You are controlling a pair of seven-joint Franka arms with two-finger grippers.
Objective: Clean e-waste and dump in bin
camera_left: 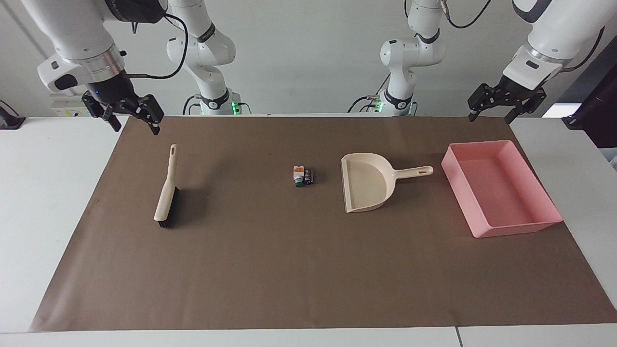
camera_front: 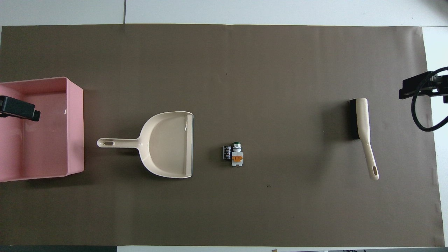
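Nothing grasped yet: both pincers hang released and empty at the robots' edge of the mat (camera_left: 308, 270), so we judge the step in hand is fetching the tools. Nearest the right pincer (camera_left: 131, 115) lies one brush (camera_left: 166, 190), its head nearest that pincer and its handle pointing away from it, bristles facing away from it. We'd take the handle near its middle, fingers across the narrow width, so the bristles stay flat for sweeping. The left pincer (camera_left: 492, 107) hangs over the bin's end nearest the robots; one pink bin (camera_left: 530, 185) sits under and past it, and one dustpan (camera_left: 366, 182) lies beside the bin toward the right pincer, handle toward the bin, open lip toward the e-waste. We'd grip that handle and keep the lip pressed to the mat. The e-waste (camera_left: 302, 176) sits roughly midway between the two pincers, close to the dustpan lip: we count two pieces, one white with orange mark and green end, one small black block, touching. Worktop (camera_left: 43, 193) carries one mat.
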